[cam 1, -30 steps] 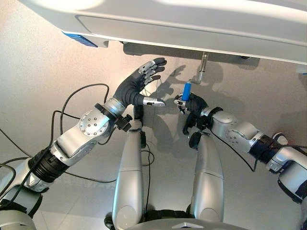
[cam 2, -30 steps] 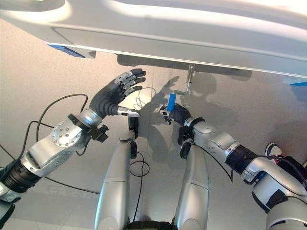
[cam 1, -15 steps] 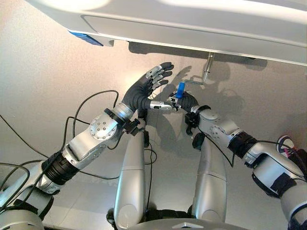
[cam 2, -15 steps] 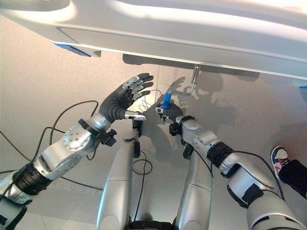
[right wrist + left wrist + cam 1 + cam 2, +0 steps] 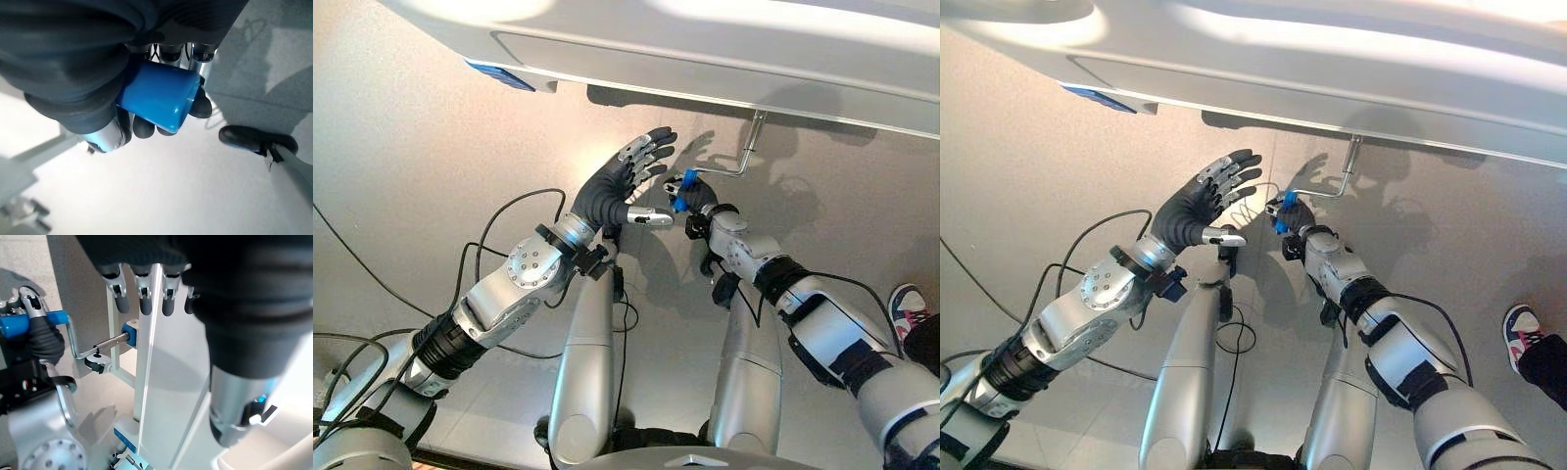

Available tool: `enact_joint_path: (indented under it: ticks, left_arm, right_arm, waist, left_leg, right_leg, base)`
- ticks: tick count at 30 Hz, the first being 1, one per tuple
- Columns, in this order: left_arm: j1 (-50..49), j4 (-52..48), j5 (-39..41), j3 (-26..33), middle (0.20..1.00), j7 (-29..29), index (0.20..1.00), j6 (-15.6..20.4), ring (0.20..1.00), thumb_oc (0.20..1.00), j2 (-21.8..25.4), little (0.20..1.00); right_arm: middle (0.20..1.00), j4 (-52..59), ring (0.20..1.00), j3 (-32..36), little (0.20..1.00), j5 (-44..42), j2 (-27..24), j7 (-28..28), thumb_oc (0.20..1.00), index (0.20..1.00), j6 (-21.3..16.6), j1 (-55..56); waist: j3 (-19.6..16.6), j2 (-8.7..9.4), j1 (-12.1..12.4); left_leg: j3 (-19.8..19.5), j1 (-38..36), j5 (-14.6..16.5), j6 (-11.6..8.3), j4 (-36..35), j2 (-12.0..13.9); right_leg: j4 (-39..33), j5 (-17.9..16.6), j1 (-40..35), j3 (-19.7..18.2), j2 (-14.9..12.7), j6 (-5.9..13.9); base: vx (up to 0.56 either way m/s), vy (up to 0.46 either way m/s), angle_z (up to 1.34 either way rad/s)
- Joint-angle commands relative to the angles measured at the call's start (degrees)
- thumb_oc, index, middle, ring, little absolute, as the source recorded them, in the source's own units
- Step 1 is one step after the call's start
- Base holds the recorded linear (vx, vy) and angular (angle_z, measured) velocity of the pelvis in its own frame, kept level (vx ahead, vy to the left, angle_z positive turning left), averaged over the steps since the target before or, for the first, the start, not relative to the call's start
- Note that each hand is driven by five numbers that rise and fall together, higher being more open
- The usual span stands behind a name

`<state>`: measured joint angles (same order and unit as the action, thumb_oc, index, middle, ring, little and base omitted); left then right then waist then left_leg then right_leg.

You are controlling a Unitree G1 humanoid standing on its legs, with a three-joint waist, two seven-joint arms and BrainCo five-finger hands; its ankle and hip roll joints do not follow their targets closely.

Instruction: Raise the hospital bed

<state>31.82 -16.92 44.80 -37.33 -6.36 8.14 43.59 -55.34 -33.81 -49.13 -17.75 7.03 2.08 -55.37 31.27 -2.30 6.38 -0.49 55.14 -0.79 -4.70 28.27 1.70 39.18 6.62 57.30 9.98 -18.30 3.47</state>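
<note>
right hand (image 5: 697, 196) curled tight round the blue grip (image 5: 682, 179) of the metal crank (image 5: 739, 168), under the hospital bed (image 5: 724, 49) edge, far centre. left hand (image 5: 628, 176) open beside it, idle. crank looks stiff, rigid; the grip is the place to hold.

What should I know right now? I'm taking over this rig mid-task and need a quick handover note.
Right robot hand: shut on the blue crank grip, fingers curled round it.
Left robot hand: open, fingers spread, held beside the right one and touching nothing.
The crank handle is a bent metal rod running from the blue grip up to the underside of the hospital bed.
Done: the crank is grasped.
Left: turn the crank to raise the bed; how far it has risen cannot be read from these views.
A person's shoe is on the floor to the robot's right; keep clear of it.
</note>
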Motion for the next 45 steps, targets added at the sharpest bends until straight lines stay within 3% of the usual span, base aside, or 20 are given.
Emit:
enact_joint_path:
  ticks: [1,11,12,13,14,15,16,17,19,20,21,38,45]
  left_arm:
    - [-0.6,-7.2,2.5,-0.9,1.000,1.9,1.000,2.5,1.000,1.000,-2.7,1.000]
    - [1.4,-5.5,1.9,-1.9,1.000,3.8,1.000,3.0,1.000,1.000,-4.8,1.000]
    - [2.0,-5.4,1.6,-1.5,1.000,3.9,1.000,3.1,1.000,1.000,-4.7,1.000]
    - [2.2,-5.3,1.5,-1.6,1.000,3.9,1.000,3.3,1.000,1.000,-4.7,1.000]
    - [1.5,-5.2,1.3,-1.7,1.000,3.8,1.000,3.3,1.000,1.000,-4.9,1.000]
    - [2.0,-5.1,1.1,-1.2,1.000,3.9,1.000,3.3,1.000,1.000,-4.8,1.000]
    - [1.3,-4.9,1.3,-1.5,1.000,4.1,1.000,3.4,1.000,1.000,-5.0,1.000]
    - [1.7,-5.0,1.1,-1.0,1.000,4.2,1.000,3.5,1.000,1.000,-4.9,1.000]
    - [0.7,-5.0,1.1,-0.7,1.000,4.3,1.000,3.6,1.000,1.000,-4.7,1.000]
    - [0.7,-5.2,1.2,-0.1,1.000,4.5,1.000,3.7,1.000,1.000,-4.5,1.000]
    - [0.2,-5.1,1.2,-0.4,1.000,4.5,1.000,3.6,1.000,1.000,-4.7,1.000]
    - [-2.6,-4.9,1.1,1.9,1.000,4.1,1.000,3.6,1.000,1.000,-4.5,1.000]
    - [-3.2,-3.9,0.6,3.9,1.000,3.9,1.000,3.9,1.000,1.000,-4.2,1.000]
  right_arm:
    - [0.200,-1.8,0.200,5.6,0.200,-1.4,-3.3,0.6,0.200,0.200,-4.5,-9.0]
    - [0.200,-15.8,0.200,12.0,0.200,0.1,-10.1,0.1,0.200,0.200,-3.4,-9.1]
    - [0.200,-16.5,0.200,12.3,0.200,0.4,-10.6,0.0,0.200,0.200,-3.3,-9.3]
    - [0.200,-17.2,0.200,12.5,0.200,0.9,-11.1,-0.2,0.200,0.200,-3.2,-8.9]
    - [0.200,-17.7,0.200,12.9,0.200,1.2,-11.4,-0.1,0.200,0.200,-3.2,-7.8]
    - [0.200,-17.9,0.200,13.4,0.200,1.0,-12.0,-0.1,0.200,0.200,-3.4,-8.0]
    - [0.200,-18.4,0.200,13.8,0.200,0.9,-12.5,-0.2,0.200,0.200,-3.5,-6.9]
    - [0.200,-18.4,0.200,14.4,0.200,0.7,-13.0,-0.2,0.200,0.200,-3.6,-7.0]
    - [0.200,-19.0,0.200,15.5,0.200,0.4,-14.3,-0.1,0.200,0.200,-3.9,-5.5]
    - [0.200,-19.2,0.200,16.6,0.200,0.0,-15.5,-0.1,0.200,0.200,-4.0,-4.8]
    - [0.200,-19.3,0.200,16.6,0.200,0.0,-15.4,-0.1,0.200,0.200,-4.0,-4.1]
    - [0.200,-23.3,0.200,23.6,0.200,0.4,-23.6,-0.3,0.200,0.200,-4.1,6.7]
    - [0.200,-22.0,0.200,25.5,0.200,-2.1,-25.4,-0.3,0.200,0.200,-5.1,8.9]
  waist:
    - [-1.5,-5.34,0.5]
    - [-1.5,-8.16,0.5]
    - [-1.5,-8.51,0.4]
    - [-1.5,-8.75,0.4]
    - [-1.5,-8.91,0.4]
    - [-1.5,-9.21,0.2]
    - [-1.5,-9.37,0.1]
    - [-1.5,-9.66,0.0]
    - [-1.5,-9.96,-0.2]
    - [-1.5,-10.29,-0.4]
    - [-1.5,-10.17,-0.3]
    - [-1.5,-11.06,-2.8]
    - [-1.5,-10.13,-3.8]
  left_leg:
    - [1.7,-1.3,2.6,2.92,-0.7,-1.5]
    - [2.5,-0.7,2.6,2.72,-0.7,-1.9]
    - [2.8,0.9,0.7,3.04,-1.4,-1.8]
    - [3.0,1.1,0.7,2.99,-1.2,-1.8]
    - [2.9,-0.3,2.5,2.60,-0.5,-1.9]
    - [3.2,1.4,0.6,2.87,-1.0,-1.8]
    - [3.1,0.0,2.5,2.41,-0.3,-1.9]
    - [3.3,1.7,0.6,2.70,-0.6,-1.9]
    - [3.4,0.7,2.2,2.22,0.2,-1.8]
    - [3.8,2.4,0.6,2.46,0.2,-1.6]
    - [3.7,0.9,2.4,2.08,0.9,-1.7]
    - [4.6,5.9,2.6,1.36,8.6,0.0]
    - [5.1,6.8,2.9,1.47,10.0,0.9]
  right_leg:
    - [-3.9,-5.1,-1.8,-2.9,-0.9,4.91]
    - [-2.2,-4.0,0.0,-4.6,-1.2,4.89]
    - [-2.9,-5.7,1.5,-4.1,-1.3,4.28]
    - [-2.6,-5.6,1.7,-4.2,-1.3,4.28]
    - [-1.4,-3.7,0.8,-4.9,-1.3,4.85]
    - [-1.9,-5.3,2.4,-4.4,-1.3,4.19]
    - [-0.8,-3.4,1.3,-5.3,-1.3,4.71]
    - [-1.4,-5.1,2.8,-4.9,-1.3,4.08]
    - [0.2,-3.3,2.4,-5.9,-1.2,4.57]
    - [0.2,-4.7,4.3,-5.7,-1.2,3.94]
    - [1.2,-2.9,3.1,-6.3,-1.1,4.52]
    - [10.1,-1.9,10.3,-9.2,-0.1,3.81]
    - [10.9,-2.0,11.7,-9.6,1.0,3.54]
  base:
    - [0.02,0.002,0.04]
    - [0.00,0.005,0.06]
    - [-0.07,0.021,0.02]
    - [0.00,0.000,0.00]
    - [0.00,0.000,0.00]
    - [0.07,-0.018,-0.03]
    - [-0.06,0.005,-0.02]
    - [0.00,0.000,0.00]
    - [0.00,0.000,0.00]
    - [0.07,-0.026,0.00]
    - [0.00,0.000,0.00]
    - [0.01,-0.049,-0.03]
    - [0.00,-0.033,-0.08]
